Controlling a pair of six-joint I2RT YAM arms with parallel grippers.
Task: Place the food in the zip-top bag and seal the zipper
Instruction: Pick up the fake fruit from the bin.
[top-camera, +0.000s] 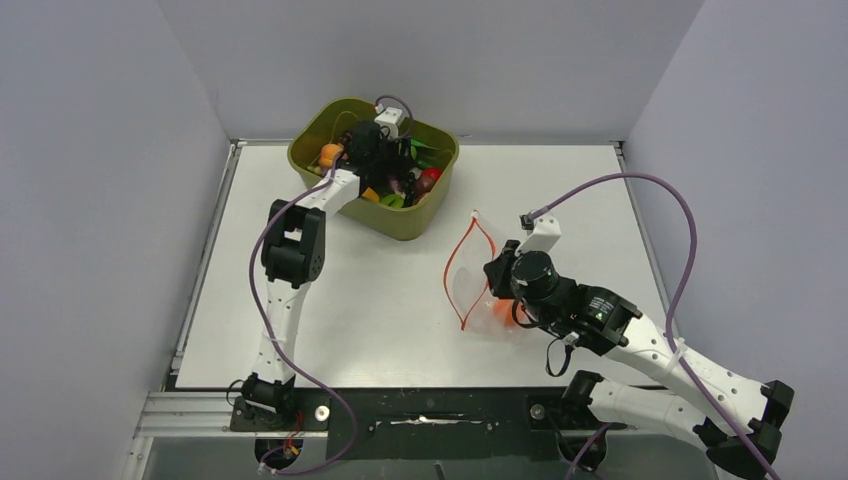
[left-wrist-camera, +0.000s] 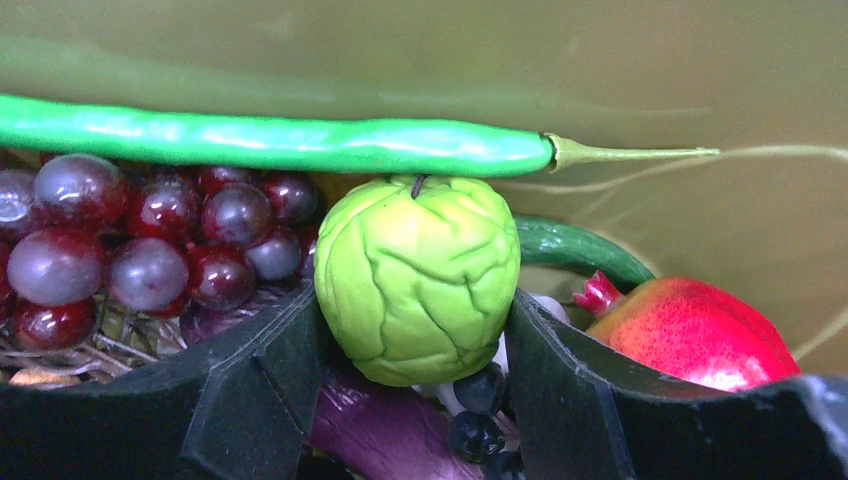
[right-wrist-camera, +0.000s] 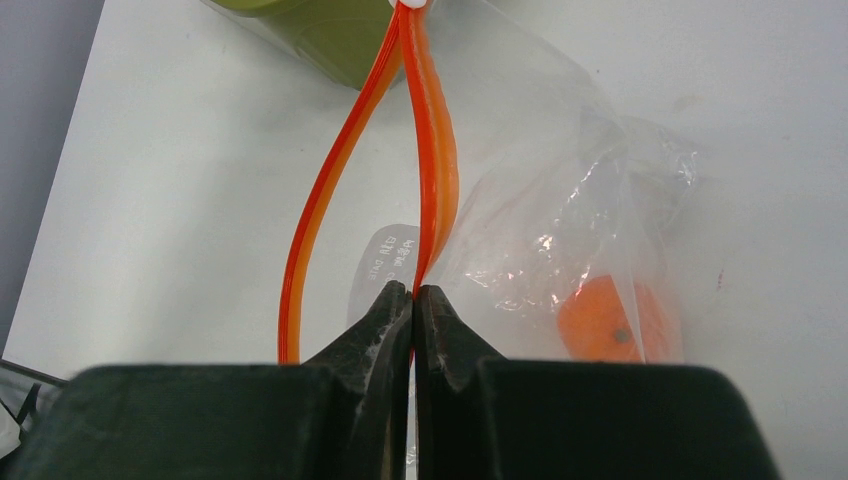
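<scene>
My left gripper (top-camera: 375, 150) reaches down into the olive-green tub (top-camera: 395, 222) of food. In the left wrist view its fingers press both sides of a wrinkled green round fruit (left-wrist-camera: 415, 275), so my left gripper (left-wrist-camera: 415, 298) is shut on it. Around it lie a long green chili pepper, dark red grapes (left-wrist-camera: 130, 250), a purple eggplant (left-wrist-camera: 380, 430) and a red pomegranate (left-wrist-camera: 690, 330). My right gripper (right-wrist-camera: 413, 290) is shut on the red-orange zipper (right-wrist-camera: 435, 150) of the clear zip-top bag (top-camera: 470, 275), holding its mouth open. An orange fruit (right-wrist-camera: 610, 320) lies inside the bag.
The tub stands at the back of the white table (top-camera: 330, 320), left of centre, and its corner (right-wrist-camera: 320, 30) shows just beyond the bag's far end. Grey walls close in the left, right and back sides. A purple cable (top-camera: 640, 185) arcs over the right arm.
</scene>
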